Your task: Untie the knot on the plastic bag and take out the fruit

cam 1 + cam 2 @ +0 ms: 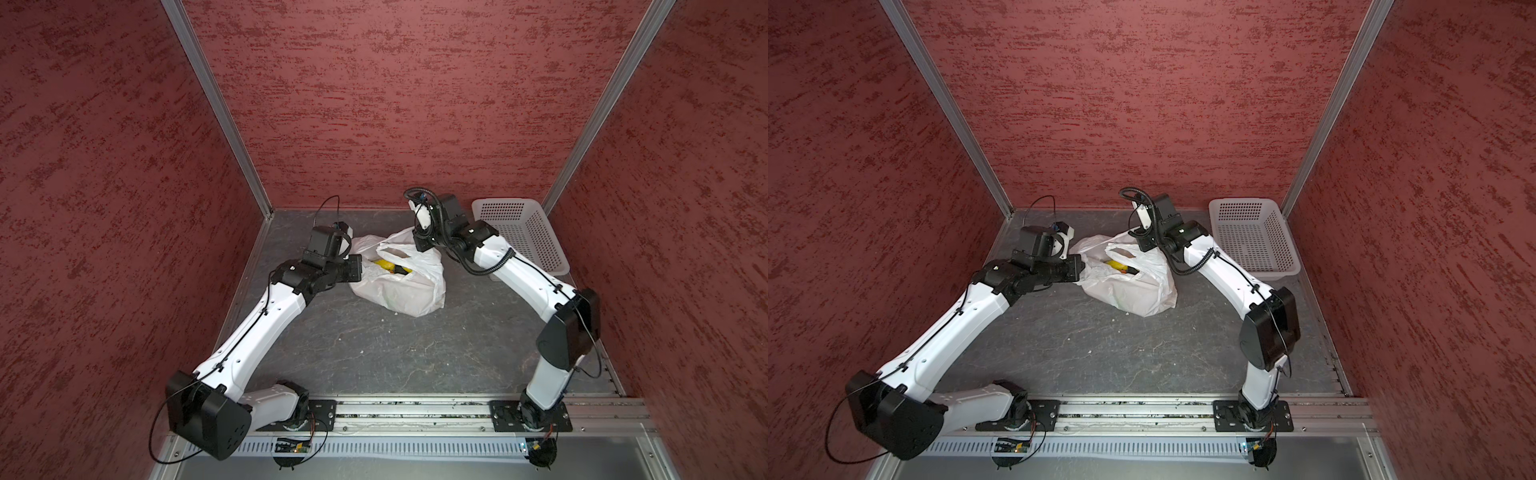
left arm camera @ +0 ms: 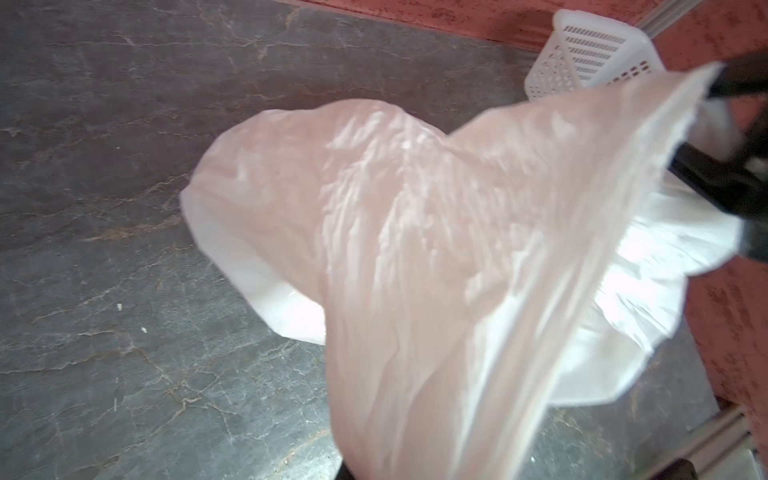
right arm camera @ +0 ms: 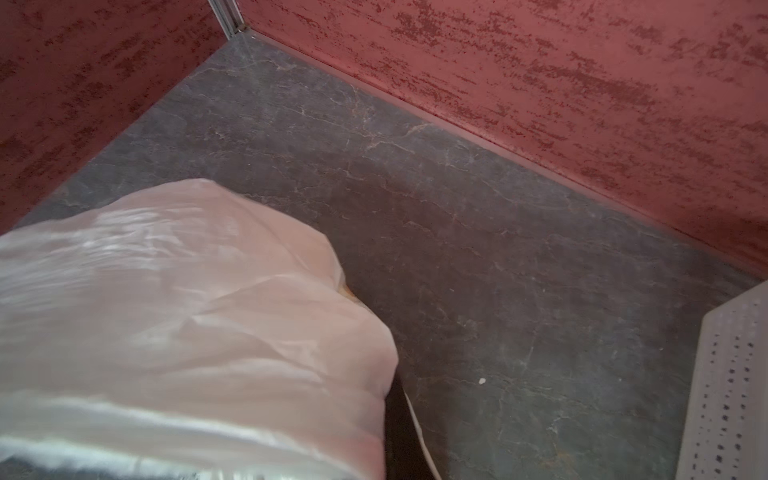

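Note:
The white plastic bag [image 1: 399, 291] [image 1: 1133, 291] lies at the back middle of the table with its mouth pulled open. Inside shows fruit: a yellow banana [image 1: 388, 266] [image 1: 1119, 266] beside a dark piece [image 1: 402, 271]. The knot is out of view. My left gripper [image 1: 360, 268] [image 1: 1080, 268] is shut on the bag's left rim; in the left wrist view the film [image 2: 415, 249] runs out of my hidden jaws. My right gripper [image 1: 419, 246] [image 1: 1142, 246] is shut on the far right rim, held a little higher. Film [image 3: 187, 311] covers most of the right wrist view, beside one dark finger [image 3: 399, 424].
A white perforated basket [image 1: 523, 237] [image 1: 1254, 237] [image 2: 590, 54] [image 3: 731, 395] stands at the back right, close behind the right forearm. Red walls close the table in on three sides. Bare grey marbled tabletop [image 1: 374, 353] stretches in front of the bag.

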`<state>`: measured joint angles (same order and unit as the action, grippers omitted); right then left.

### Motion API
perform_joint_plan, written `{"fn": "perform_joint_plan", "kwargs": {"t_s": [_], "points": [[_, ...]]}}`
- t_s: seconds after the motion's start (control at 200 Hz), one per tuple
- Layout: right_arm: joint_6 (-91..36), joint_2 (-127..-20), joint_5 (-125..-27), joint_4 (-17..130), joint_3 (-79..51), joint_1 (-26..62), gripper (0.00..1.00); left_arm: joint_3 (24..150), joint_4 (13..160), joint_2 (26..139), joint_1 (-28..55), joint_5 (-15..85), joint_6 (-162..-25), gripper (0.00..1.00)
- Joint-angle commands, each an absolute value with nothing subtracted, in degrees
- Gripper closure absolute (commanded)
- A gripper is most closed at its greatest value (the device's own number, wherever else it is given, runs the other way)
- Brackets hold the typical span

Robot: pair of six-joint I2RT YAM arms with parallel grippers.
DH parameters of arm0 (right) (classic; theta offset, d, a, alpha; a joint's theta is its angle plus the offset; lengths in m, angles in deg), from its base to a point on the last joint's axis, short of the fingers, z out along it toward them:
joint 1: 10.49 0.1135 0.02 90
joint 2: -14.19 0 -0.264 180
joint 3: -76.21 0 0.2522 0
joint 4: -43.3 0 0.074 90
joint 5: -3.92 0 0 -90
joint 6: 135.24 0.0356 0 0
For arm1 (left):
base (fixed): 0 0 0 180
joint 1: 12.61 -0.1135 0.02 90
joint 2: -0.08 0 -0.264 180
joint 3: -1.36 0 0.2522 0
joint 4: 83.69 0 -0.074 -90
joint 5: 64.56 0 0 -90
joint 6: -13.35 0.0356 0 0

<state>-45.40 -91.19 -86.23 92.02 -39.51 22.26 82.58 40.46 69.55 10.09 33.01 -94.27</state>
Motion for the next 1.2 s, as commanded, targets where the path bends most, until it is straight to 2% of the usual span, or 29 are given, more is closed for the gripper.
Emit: {"fn": "perform_joint_plan", "kwargs": {"t_s": [0.0, 0.055, 0.11, 0.281, 0.356, 0.436, 0.646, 0.842, 0.992, 1.137, 1.192], "points": [[-46.85, -96.59, -93.20, 98.17, -47.60, 20.09, 0.93, 84.17, 34.51, 66.96, 10.42, 36.80, -96.02, 1.00], [-46.82, -98.79, -92.45, 101.12, -51.06, 20.09, 0.76, 84.47, 34.22, 66.18, 10.60, 38.15, -96.63, 1.00], [-46.29, -99.32, -90.75, 103.09, -52.91, 20.09, 0.65, 84.54, 34.38, 65.53, 10.51, 39.01, -97.02, 1.00], [-39.99, -92.58, -83.19, 103.04, -49.24, 20.24, 0.21, 85.71, 35.30, 65.47, 9.38, 41.44, -97.69, 1.00], [-37.15, -89.97, -82.41, 102.89, -46.03, 20.43, 0.10, 86.22, 35.83, 65.91, 9.19, 42.41, -97.88, 1.00], [-35.48, -88.41, -83.30, 103.74, -43.33, 20.99, 0.04, 86.81, 36.14, 66.27, 9.10, 42.88, -98.09, 1.00], [-30.84, -85.88, -89.63, 109.09, -43.26, 25.19, 0.02, 87.35, 35.97, 66.61, 8.88, 43.73, -98.09, 1.00], [-17.59, -84.44, -91.14, 115.99, -43.99, 31.12, 0.03, 87.17, 36.89, 66.44, 8.93, 44.42, -98.79, 1.00], [-7.76, -87.39, -100.99, 123.33, -44.80, 36.42, 0.09, 87.63, 36.84, 66.35, 8.89, 44.86, -98.69, 1.00], [-3.56, -92.36, -113.00, 128.36, -47.30, 39.58, 0.10, 87.90, 36.42, 66.05, 8.93, 45.61, -98.41, 1.00], [-3.06, -94.08, -116.83, 129.13, -47.54, 39.54, 0.13, 87.76, 36.22, 65.91, 8.93, 45.65, -98.12, 1.00]]}}
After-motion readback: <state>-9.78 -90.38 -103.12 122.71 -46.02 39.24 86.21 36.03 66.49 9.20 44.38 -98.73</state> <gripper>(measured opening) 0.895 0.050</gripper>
